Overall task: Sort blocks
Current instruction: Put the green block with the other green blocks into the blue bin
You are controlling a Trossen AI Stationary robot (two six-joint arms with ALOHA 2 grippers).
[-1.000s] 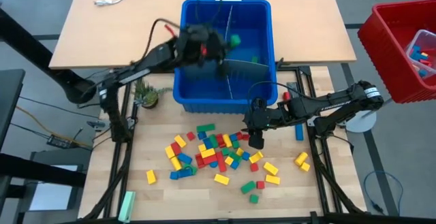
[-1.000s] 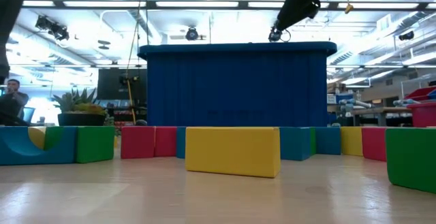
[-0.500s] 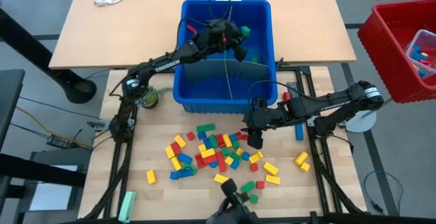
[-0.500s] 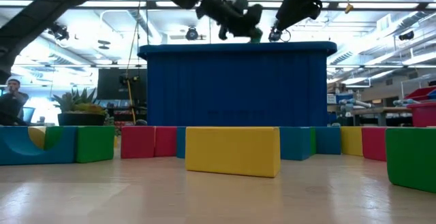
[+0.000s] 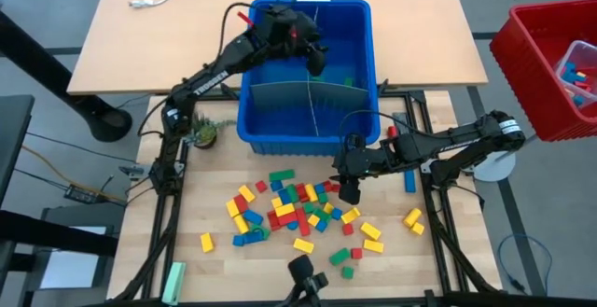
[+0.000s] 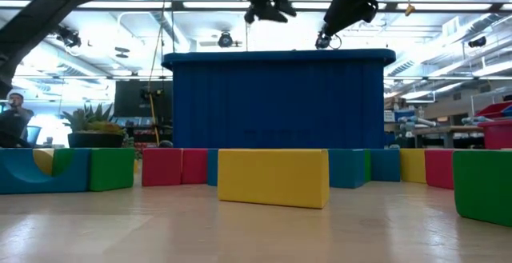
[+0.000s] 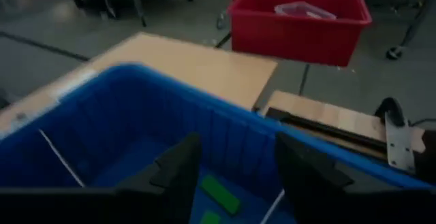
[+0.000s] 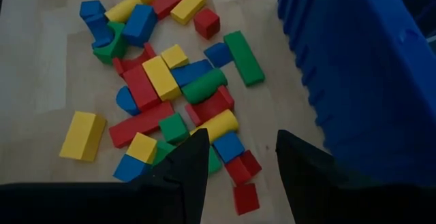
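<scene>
Two desks are seen in the high view: a tan tabletop (image 5: 112, 36) across the upper part and a lighter wooden one (image 5: 270, 270) lower down. Straddling both sits the blue bin (image 5: 359, 134), split by thin dividers, dead centre in the upper half. A red crate (image 5: 522, 55) is parked at the right edge.

The left gripper (image 5: 315, 62) is held over the bin's upper middle, fingers spread apart with nothing between them; through its own wrist view a couple of green blocks (image 7: 219, 194) are seen lying on the bin floor below. The right gripper (image 5: 350, 193) hangs just below the bin's lower right corner, at the upper right fringe of the pile, fingers parted and not clamped on anything.

Most of the blocks (image 5: 298, 209) are scattered in the lower centre of the high view, red, yellow, green and blue all mixed up. A few yellow strays (image 5: 412, 218) are left off to the lower right.
</scene>
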